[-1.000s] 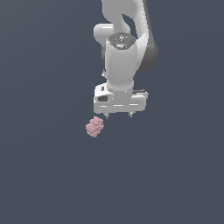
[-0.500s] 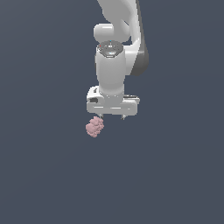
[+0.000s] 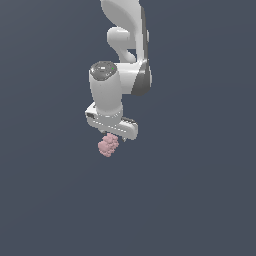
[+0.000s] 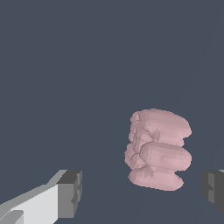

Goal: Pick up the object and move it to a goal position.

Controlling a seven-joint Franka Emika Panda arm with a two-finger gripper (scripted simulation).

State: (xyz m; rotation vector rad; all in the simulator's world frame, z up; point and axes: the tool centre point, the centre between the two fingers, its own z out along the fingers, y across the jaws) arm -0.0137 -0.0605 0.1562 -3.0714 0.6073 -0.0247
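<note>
One white Franka arm (image 3: pixel 120 80) is seen in the exterior view, reaching down from the top of the frame over a plain dark grey-blue surface (image 3: pixel 200 200). Its gripper (image 3: pixel 111 134) is pointed downward, directly above the object (image 3: pixel 108 144), a small dusty-pink cluster of elongated blobs resembling a bunch of grapes. The whole cluster is visible just below the gripper body in that view, and the small fingertips can be made out there.

In the wrist view, the gripper (image 4: pixel 144 192) is shown spread wide, with one dark grey fingertip (image 4: pixel 70 193) on a pale finger at one side and the other dark fingertip (image 4: pixel 214 190) partly cut off at the frame edge. The object (image 4: pixel 158 149) is seen lying between the two fingertips, nearer the cut-off one, and neither pad is touching it. The cluster is narrower than the gap between the fingers. Nothing is grasped. The object is resting on the dark surface, its blobs stacked in rounded rows.
</note>
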